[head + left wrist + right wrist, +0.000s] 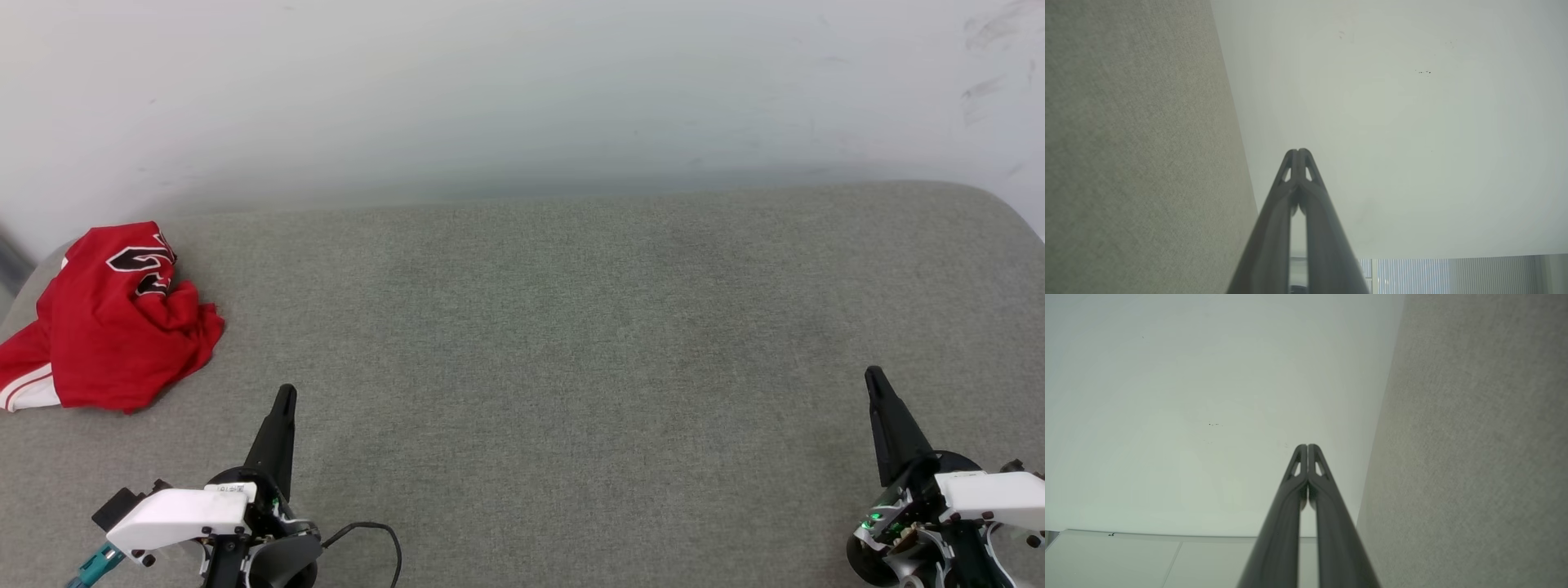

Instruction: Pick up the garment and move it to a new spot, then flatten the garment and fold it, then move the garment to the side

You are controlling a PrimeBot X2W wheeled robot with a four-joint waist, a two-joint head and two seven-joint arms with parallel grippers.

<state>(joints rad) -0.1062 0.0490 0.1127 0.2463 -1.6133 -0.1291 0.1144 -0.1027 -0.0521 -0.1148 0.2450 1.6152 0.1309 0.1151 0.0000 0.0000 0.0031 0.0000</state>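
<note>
A: Whereabouts of the red jersey (114,327)?

B: Far left on the grey padded surface (571,327), close to its left edge. Bunched in a loose heap, not flat. Black number with a white outline facing up on the far part; white sleeve edge with red stripes poking out at the near left.

A: Touched by either claw?

B: No. Lying apart from both. Left claw (285,392) at the near left, to the right of the heap and nearer, pointing toward the far side. Right claw (873,374) at the near right, well apart from the heap, pointing the same way.

A: State of the claws?

B: Both clenched, pressed together at the tips, grasping nothing. Same from each wrist: dark fingers (1274,228) meeting at the tip, with the pale wall (490,82) beyond and grey fabric alongside.
</note>
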